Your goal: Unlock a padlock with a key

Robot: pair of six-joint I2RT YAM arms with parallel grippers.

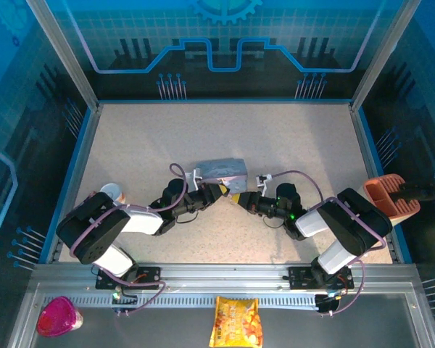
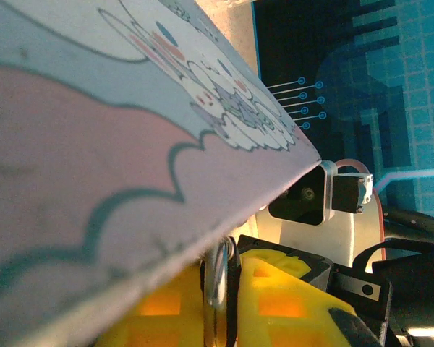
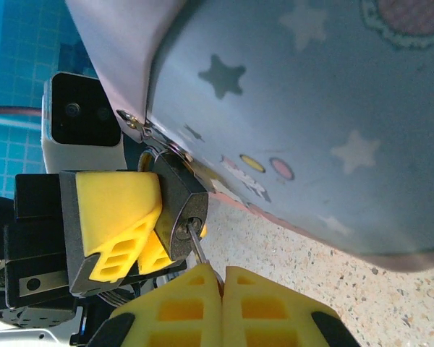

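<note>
the right pincer [image 3: 220, 278] is closed, its yellow fingers pressed together on the small key [image 3: 197, 244]. the thin blade of the key goes up into the keyhole in the end of the padlock [image 3: 179, 206], but a short part of the blade shows outside. the left pincer [image 2: 228, 311] is closed on the dark body of the padlock and holds it steady. the padlock hangs on the clasp of the grey tin [image 3: 311, 108], which lies on the speckled tabletop [image 3: 325, 282]. i judge the task about half done: the key is in, but the turn is not yet made and the shackle looks shut.
</note>
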